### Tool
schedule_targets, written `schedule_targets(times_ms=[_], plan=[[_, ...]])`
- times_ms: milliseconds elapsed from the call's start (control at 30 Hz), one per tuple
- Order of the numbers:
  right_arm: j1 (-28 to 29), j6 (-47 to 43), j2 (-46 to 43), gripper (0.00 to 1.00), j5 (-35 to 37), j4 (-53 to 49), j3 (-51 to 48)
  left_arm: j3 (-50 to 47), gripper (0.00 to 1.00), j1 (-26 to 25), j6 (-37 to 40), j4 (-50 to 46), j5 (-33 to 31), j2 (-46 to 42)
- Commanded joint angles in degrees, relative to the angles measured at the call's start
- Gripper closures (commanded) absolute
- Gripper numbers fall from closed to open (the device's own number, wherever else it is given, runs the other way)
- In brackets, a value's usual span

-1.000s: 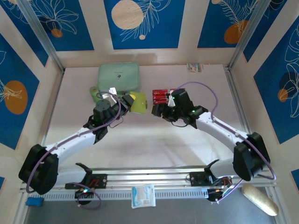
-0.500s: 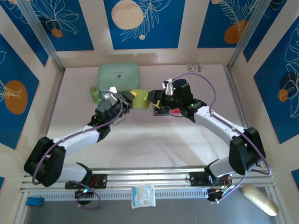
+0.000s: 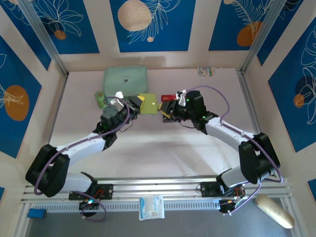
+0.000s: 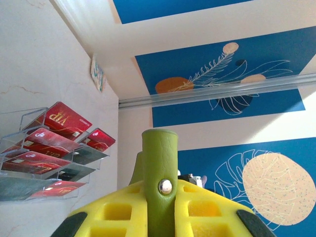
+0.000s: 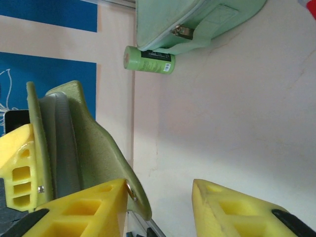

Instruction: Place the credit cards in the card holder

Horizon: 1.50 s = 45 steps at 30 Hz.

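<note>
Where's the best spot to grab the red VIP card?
Likely its free end. The card leans tilted in the clear tray, one end tucked in a slot, the other sticking out. Come from that open side, jaws pinching its two flat faces.

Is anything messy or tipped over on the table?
Nothing is spilled or broken. A small green tube stands upright by the corner of the mint-green zip case. The credit cards stand neatly in their clear tray. The card holder is pinched in the left gripper.
</note>
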Motion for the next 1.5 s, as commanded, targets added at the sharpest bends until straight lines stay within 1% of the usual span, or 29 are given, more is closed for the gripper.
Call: schedule_targets(times_ms=[0, 133, 567, 1067, 1200, 1467], plan=[[-0.29, 2.16, -0.30, 0.60, -2.12, 3.35, -0.96, 0.83, 1.00, -0.07, -0.61, 4.51, -0.77, 0.15], [-0.22, 3.92, 0.51, 0.60, -4.12, 6.83, -1.53, 0.73, 1.00, -0.14, -0.73, 4.80, -0.77, 0.18], [0.60, 11.71, 4.21, 0.61, -11.83, 23.95, -3.83, 1.26, 1.00, -0.35, -1.60, 7.19, 0.00, 1.86], [0.84, 15.35, 6.02, 0.62, -16.13, 31.14, -4.11, 1.74, 1.00, -0.76, -2.16, 8.87, 0.55, 4.09], [0.82, 15.90, 6.58, 0.68, -16.01, 31.88, -4.66, 1.95, 1.00, -0.88, -2.03, 8.82, 0.55, 4.08], [0.31, 17.43, 7.65, 0.93, -15.97, 34.44, -6.18, 1.77, 1.00, -0.97, -1.90, 8.63, 0.37, 3.64]])
